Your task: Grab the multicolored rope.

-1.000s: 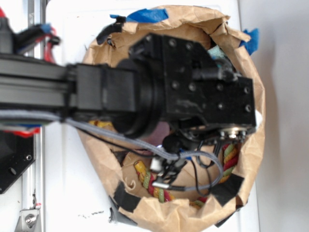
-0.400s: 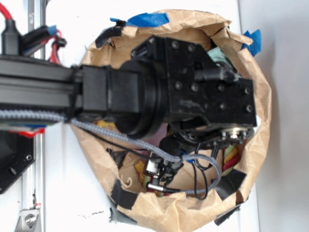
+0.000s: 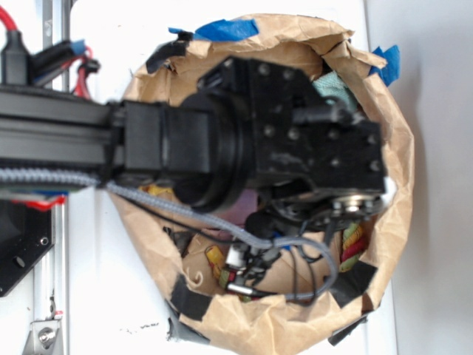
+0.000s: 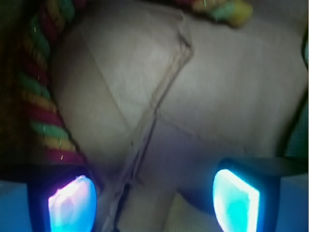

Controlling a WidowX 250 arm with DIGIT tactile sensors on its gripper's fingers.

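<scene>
The multicolored rope of yellow, green and red strands curves down the left side of the wrist view and across the top, ending in a yellowish tip. In the exterior view bits of the rope show under the arm inside the brown paper bag. My gripper is open, its two glowing pads wide apart, with only bare paper between them. The left pad sits just below the rope's left run. In the exterior view the black wrist hides the fingers.
The bag's crumpled paper walls, taped with black and blue tape, ring the gripper closely. A teal cloth lies at the bag's upper right. Grey cables hang under the wrist. A metal rail runs along the left.
The arm has shifted slightly down and right inside the bag and sunk lower; less of the rope at the bottom left shows in the exterior view.
</scene>
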